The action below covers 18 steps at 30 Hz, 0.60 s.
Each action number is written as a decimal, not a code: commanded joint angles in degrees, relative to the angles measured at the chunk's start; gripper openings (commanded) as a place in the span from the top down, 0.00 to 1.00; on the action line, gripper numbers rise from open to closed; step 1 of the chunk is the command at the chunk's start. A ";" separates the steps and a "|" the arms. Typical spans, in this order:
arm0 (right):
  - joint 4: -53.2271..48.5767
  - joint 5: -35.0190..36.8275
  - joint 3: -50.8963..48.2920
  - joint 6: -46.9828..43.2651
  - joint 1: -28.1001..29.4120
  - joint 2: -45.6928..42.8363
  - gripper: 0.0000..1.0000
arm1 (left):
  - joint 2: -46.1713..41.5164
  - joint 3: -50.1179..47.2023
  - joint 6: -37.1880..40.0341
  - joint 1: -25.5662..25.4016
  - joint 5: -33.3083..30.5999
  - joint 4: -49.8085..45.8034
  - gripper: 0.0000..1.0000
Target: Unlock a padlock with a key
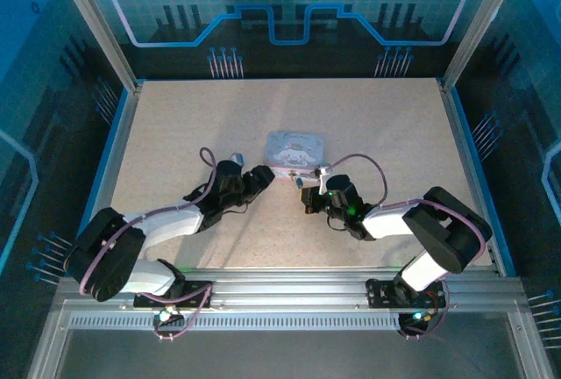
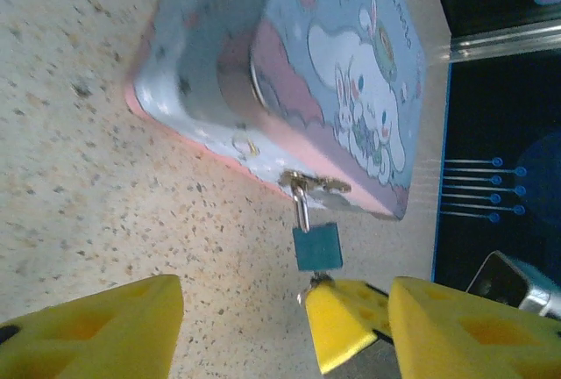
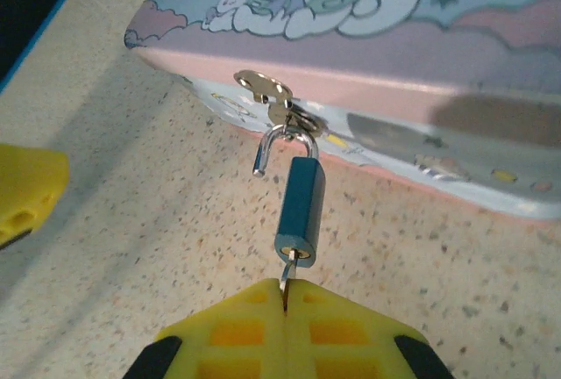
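Observation:
The small dark bluish padlock hangs by its metal shackle from the hasp on the front of the tin. One end of the shackle stands free of the body. The thin silvery key sits in the keyhole at the padlock's underside. My right gripper is shut on the key, just below the padlock. In the left wrist view the padlock hangs ahead of my left gripper, which is open, with the right gripper's yellow fingers between its pads. From above, both grippers meet at the tin's near edge.
The pale lavender tin with a cartoon-printed lid lies flat at the table's middle. The speckled beige tabletop spreads all round it, bounded by blue edging and metal posts. A left finger shows at the right wrist view's left edge.

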 commanded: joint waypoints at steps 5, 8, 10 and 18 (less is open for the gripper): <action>9.21 -7.85 -2.70 12.35 -2.86 5.04 0.98 | -2.31 4.81 6.13 3.07 0.38 -10.49 0.30; 11.25 -8.77 -3.15 13.46 -3.35 7.00 0.98 | -1.62 7.07 8.20 4.27 1.44 -13.92 0.27; 11.30 -8.90 -3.23 13.49 -3.45 7.68 0.97 | -0.81 8.84 9.98 5.09 1.96 -16.28 0.25; 11.74 -9.09 -3.37 13.13 -3.89 9.52 0.91 | 5.33 16.15 15.22 9.31 7.03 -21.42 0.23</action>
